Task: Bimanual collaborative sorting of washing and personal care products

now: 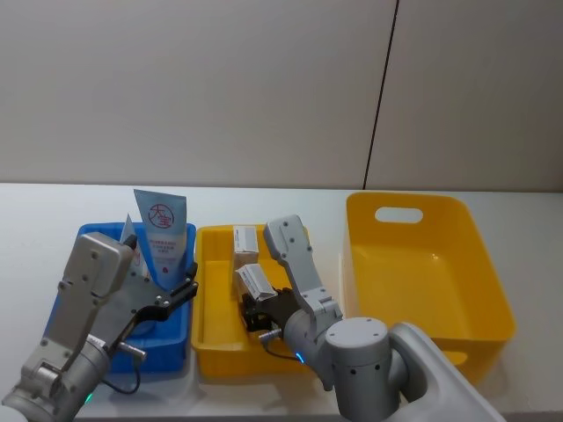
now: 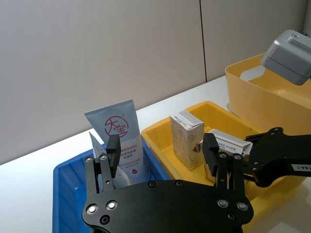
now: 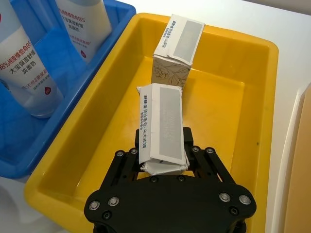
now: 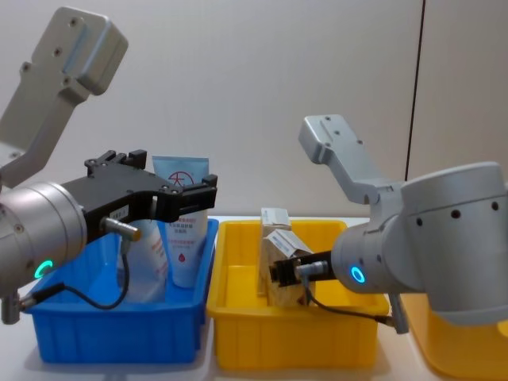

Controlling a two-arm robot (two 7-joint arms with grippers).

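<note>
Grey wall panels point(image 1: 176, 88) and a white table point(image 1: 281, 198) frame the scene as the right gripper point(image 3: 163, 167), its fingers clamped on a cream carton point(image 3: 160, 121), hangs over the near half of the small yellow tray point(image 1: 209, 308), the carton tilted. Close behind it a second carton point(image 1: 245, 239) stands upright at the tray's far end. To the left, the left gripper point(image 2: 162, 145) hovers with fingers spread and empty above the right side of the blue tray point(image 1: 171, 352). A white squeeze tube point(image 1: 163, 233) with a red round logo stands in that tray's far part, a second tube point(image 3: 26, 73) beside it. A larger yellow bin point(image 1: 457, 299) sits at the far right.
</note>
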